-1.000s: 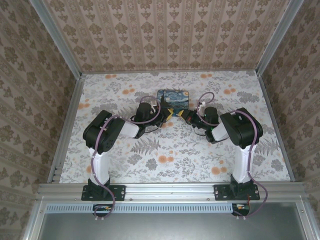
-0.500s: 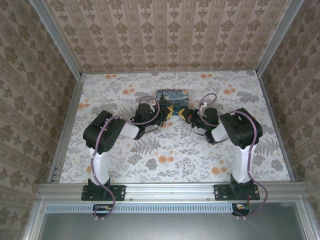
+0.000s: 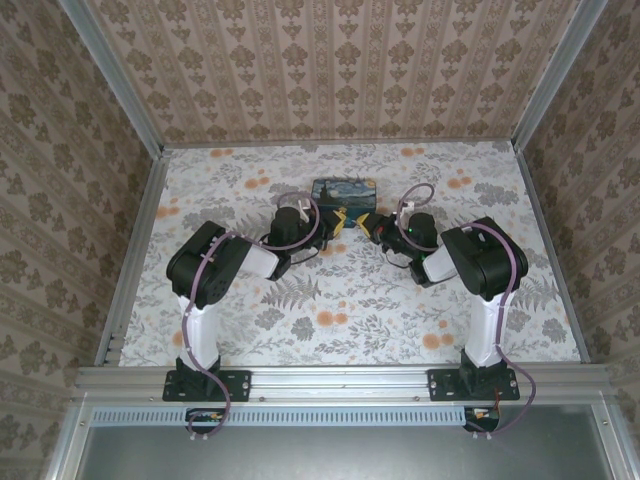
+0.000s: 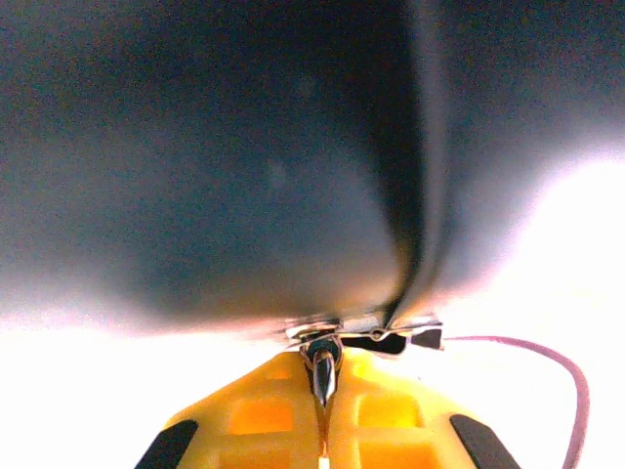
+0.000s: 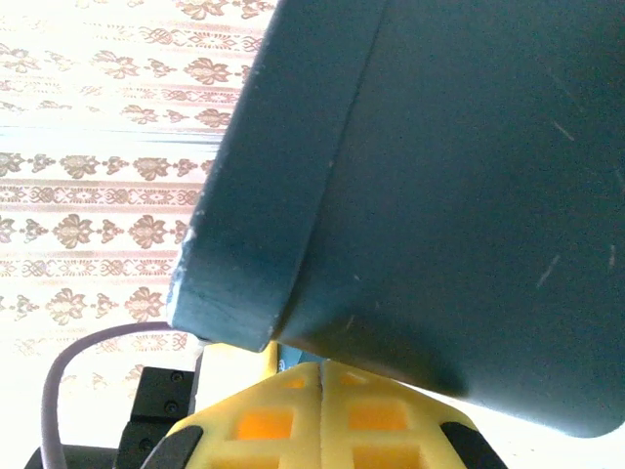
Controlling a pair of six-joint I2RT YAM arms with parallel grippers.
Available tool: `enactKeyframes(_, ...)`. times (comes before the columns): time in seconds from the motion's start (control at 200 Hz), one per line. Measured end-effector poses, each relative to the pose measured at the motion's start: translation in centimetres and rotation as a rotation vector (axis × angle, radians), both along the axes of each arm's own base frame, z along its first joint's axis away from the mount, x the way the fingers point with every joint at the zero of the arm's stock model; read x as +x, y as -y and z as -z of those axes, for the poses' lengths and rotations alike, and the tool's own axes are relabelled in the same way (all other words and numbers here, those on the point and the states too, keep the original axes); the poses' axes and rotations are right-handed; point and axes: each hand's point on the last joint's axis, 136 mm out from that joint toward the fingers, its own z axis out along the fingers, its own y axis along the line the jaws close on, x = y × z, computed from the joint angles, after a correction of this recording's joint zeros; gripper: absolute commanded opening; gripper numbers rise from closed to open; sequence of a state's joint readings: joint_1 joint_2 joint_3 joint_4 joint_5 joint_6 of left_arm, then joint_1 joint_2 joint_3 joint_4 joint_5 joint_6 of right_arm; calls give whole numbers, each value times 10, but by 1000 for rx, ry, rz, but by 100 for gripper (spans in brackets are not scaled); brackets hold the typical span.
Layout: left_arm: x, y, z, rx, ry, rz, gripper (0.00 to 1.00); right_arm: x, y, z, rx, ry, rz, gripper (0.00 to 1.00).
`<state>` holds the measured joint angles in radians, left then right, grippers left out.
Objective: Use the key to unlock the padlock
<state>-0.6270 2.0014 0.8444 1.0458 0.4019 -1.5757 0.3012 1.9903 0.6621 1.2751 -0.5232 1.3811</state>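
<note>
left end effector [image 3: 338,220] sits clamped shut just on the near side of the starry-night box [image 3: 345,192], mid-table [image 3: 230,180]. seen from its own camera, a thin silvery sliver that i take for the key [image 4: 322,374] is pinched between the yellow fingers [image 4: 264,415], its long axis pointing straight out past the tips toward the box. bright metal bits [image 4: 376,338] lie just beyond that tip and a touch to the right, against the box's lower edge. they may be part of the padlock, but they are too blurred to be sure. right end effector [image 5: 320,383] is pressed fully shut too, with nothing visible between its pads. it faces in from the right, with the box close over it. for lining up the key, the left arm looks the nearer one.
</note>
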Motion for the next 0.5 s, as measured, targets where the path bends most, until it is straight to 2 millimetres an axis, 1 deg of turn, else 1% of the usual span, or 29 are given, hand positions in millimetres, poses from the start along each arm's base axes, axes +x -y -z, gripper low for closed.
enactKeyframes(0.135, 3, -1, -1, -3, 5, -17, 0, -2, -5, 0, 25, -27, -7, 0)
enactKeyframes(0.5, 2, -1, 0, 1, 0, -16, 0, -1, -3, 5, 37, -50, -13, 0)
